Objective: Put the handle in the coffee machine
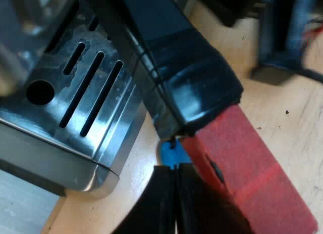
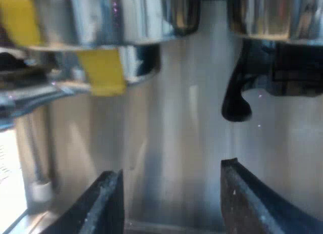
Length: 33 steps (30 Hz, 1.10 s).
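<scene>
The left gripper point(image 1: 175, 174) has its fingers pressed together with no gap between them, just beside the red end point(image 1: 247, 168) of the dark handle point(image 1: 197, 87). The handle slants over the wooden counter point(image 1: 287, 97) alongside the corner of the slotted drip tray point(image 1: 86, 97); I cannot tell whether the fingers pinch it. The right gripper point(image 2: 170, 172) holds its fingers wide apart and empty before the steel front of the espresso machine point(image 2: 176, 118), below a black spout point(image 2: 236, 103).
</scene>
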Available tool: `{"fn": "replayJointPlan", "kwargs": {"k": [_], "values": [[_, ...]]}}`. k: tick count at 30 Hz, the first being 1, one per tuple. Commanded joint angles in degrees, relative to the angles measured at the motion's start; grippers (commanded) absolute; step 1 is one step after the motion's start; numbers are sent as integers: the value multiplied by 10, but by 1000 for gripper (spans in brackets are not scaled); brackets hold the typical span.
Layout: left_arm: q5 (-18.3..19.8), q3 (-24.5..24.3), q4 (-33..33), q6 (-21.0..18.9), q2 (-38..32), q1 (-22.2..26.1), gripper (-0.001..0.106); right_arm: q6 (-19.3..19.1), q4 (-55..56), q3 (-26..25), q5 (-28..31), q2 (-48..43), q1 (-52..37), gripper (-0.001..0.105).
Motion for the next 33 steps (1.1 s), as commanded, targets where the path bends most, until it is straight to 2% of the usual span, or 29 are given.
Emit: {"fn": "replayJointPlan", "kwargs": {"k": [1, 4, 7, 9, 13, 17, 25, 28, 33], "values": [[41, -2, 15, -9, -8, -5, 1, 1, 16, 28, -18, -38, 14, 47], [42, -2, 15, -15, -8, -5, 1, 4, 49, 48, -31, -73, 29, 47], [42, -2, 11, -33, -8, -5, 1, 47, 87, 60, -38, -110, 43, 47], [42, -2, 11, -44, -8, -5, 1, 80, 135, 62, -63, -146, 53, 47], [42, -2, 11, -45, -8, -5, 1, 82, 211, 62, -126, -195, 62, 47], [42, -2, 11, -55, -8, -5, 1, 131, 312, 62, -145, -255, 66, 47], [39, -2, 3, -86, -9, -5, 0, 134, 441, 61, -151, -357, 68, 47], [23, -2, -12, -98, -19, -5, 0, 134, 488, 55, -183, -389, 68, 47], [17, -2, -29, -124, -53, -5, 0, 130, 620, 14, -223, -429, 68, 47]]}}
